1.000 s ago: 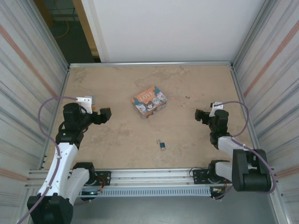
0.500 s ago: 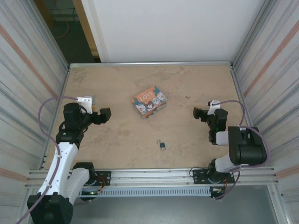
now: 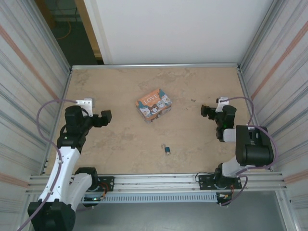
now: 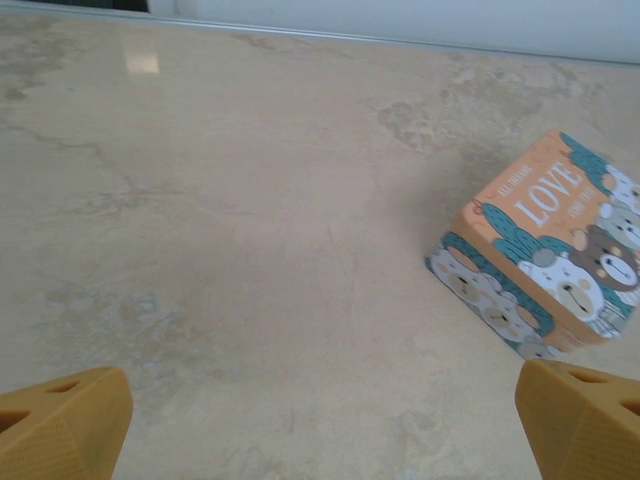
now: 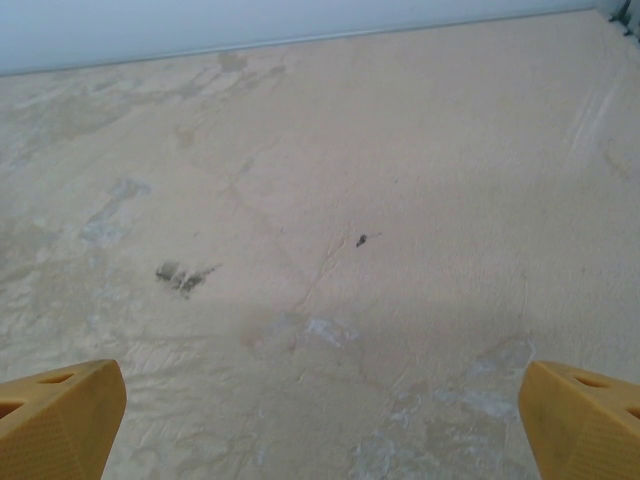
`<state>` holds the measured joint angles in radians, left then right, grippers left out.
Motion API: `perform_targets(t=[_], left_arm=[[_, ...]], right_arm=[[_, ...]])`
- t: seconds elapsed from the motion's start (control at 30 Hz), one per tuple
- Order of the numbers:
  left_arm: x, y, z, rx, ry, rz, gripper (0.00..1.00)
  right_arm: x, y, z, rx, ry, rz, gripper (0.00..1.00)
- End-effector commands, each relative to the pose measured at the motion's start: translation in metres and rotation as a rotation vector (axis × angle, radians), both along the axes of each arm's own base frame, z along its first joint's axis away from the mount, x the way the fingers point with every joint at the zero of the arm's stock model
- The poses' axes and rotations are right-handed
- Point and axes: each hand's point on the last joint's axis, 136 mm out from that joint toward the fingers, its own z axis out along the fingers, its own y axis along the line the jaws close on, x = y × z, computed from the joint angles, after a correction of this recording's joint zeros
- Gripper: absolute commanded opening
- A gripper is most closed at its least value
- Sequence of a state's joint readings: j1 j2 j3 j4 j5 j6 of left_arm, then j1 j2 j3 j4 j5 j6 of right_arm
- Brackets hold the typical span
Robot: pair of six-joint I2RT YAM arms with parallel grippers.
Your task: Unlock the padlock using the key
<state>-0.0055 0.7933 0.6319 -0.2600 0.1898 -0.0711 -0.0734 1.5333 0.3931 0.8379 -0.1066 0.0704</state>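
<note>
Padlock [image 3: 166,149] lies on the beige, marbled table [image 3: 120,86] near its front edge, well apart from both tools. Left tool [image 3: 107,117] and right tool [image 3: 204,111] have fingers spread apart and empty. Ribbed metal walls [image 3: 29,72] flank the table, with a white wall [image 3: 183,29] behind.

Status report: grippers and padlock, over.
Left gripper open, empty. Right gripper open, empty. Padlock on table, untouched. Tin beyond it, not blocking.
</note>
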Motion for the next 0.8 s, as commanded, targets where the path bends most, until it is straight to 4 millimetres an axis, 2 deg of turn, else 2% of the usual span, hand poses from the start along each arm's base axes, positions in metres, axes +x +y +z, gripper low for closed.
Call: perform_targets(t=[0.0, 0.13, 0.37, 0.5, 0.77], left_arm=[[0.015, 0.021, 0.029, 0.056, -0.094, 0.107, 0.99], [0.033, 0.031, 0.018, 0.081, -0.081, 0.164, 0.99], [0.050, 0.046, -0.032, 0.193, -0.043, 0.275, 0.99], [0.058, 0.042, -0.058, 0.239, -0.025, 0.261, 0.99], [0.072, 0.029, -0.090, 0.243, -0.048, 0.178, 0.99]], right_arm=[[-0.001, -0.002, -0.006, 0.011, 0.027, -0.010, 0.99], [-0.001, -0.001, -0.006, 0.010, 0.026, -0.009, 0.99], [0.000, -0.002, -0.006, 0.009, 0.026, -0.011, 0.99], [0.000, -0.001, -0.005, 0.009, 0.024, -0.011, 0.99], [-0.001, -0.001, -0.006, 0.008, 0.029, -0.012, 0.99]])
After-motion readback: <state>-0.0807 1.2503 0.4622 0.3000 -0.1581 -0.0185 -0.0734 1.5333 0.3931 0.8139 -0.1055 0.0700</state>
